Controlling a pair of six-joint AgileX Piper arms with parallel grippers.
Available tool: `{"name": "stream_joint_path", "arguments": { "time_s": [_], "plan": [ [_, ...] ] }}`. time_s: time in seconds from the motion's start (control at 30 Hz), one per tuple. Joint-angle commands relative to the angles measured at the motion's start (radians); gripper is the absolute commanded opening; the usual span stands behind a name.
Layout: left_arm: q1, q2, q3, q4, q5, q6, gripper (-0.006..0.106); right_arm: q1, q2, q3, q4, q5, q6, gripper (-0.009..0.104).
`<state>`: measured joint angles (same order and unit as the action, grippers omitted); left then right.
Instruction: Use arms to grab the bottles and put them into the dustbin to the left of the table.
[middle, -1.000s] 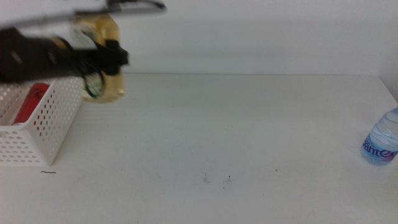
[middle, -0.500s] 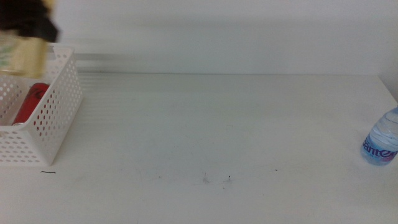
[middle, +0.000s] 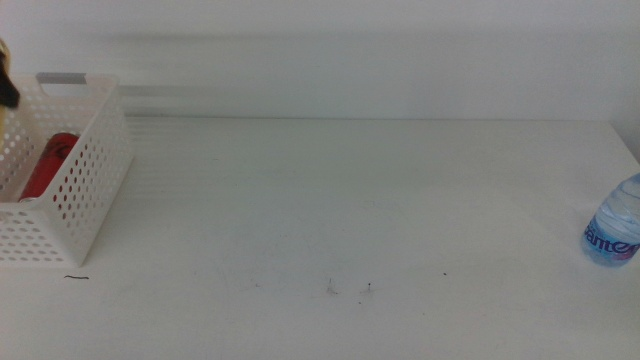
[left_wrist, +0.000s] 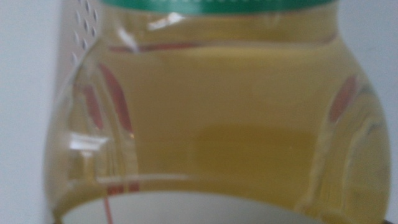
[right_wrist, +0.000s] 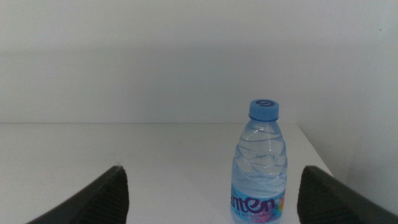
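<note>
**Bottles split between bin and bench**

Tea bottle (left_wrist: 211, 118), amber and glossy, fills the left wrist view beside the perforated white dustbin (middle: 85, 190) holding a red can (middle: 45, 165); left gripper is holding the tea bottle. Right gripper (right_wrist: 214, 193) gapes wide toward the ribbed, blue-capped water bottle (right_wrist: 261, 165) at the bench (middle: 350, 200) edge.

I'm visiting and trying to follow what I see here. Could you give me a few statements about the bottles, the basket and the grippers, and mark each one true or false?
1. The red can lies inside the white basket. True.
2. The water bottle has a red cap. False: its cap is blue.
3. The water bottle stands upright near the table's right edge. True.
4. The right gripper is clamped on the water bottle. False: its jaws are wide open, with the bottle standing ahead of them, untouched.
5. The yellow tea bottle fills the left wrist view. True.
6. Two bottles stand in the middle of the table. False: none stands there.
</note>
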<state>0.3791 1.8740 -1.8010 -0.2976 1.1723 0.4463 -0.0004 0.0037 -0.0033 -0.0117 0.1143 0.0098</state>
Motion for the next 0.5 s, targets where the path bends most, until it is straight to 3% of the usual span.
{"name": "stream_joint_path", "arguments": {
  "time_s": [0.0,0.13,0.23,0.33,0.47],
  "plan": [
    [0.005,0.023,-0.021,-0.025,-0.015,0.000,0.009,-0.009,-0.004,0.003,-0.009,-0.007,-0.004,0.084],
    [0.005,0.082,-0.023,-0.022,-0.033,0.002,0.009,-0.009,-0.004,0.003,-0.009,-0.007,-0.004,0.084],
    [0.005,0.114,-0.025,-0.026,-0.035,0.025,0.017,-0.009,-0.004,0.003,-0.009,-0.007,-0.004,0.084],
    [0.001,0.133,-0.025,-0.022,-0.042,0.025,0.033,-0.009,-0.004,0.003,-0.009,-0.007,-0.004,0.084],
    [-0.003,0.143,-0.025,-0.022,-0.066,0.025,0.065,-0.009,-0.004,0.003,-0.009,-0.007,-0.004,0.084]
  ]
}}
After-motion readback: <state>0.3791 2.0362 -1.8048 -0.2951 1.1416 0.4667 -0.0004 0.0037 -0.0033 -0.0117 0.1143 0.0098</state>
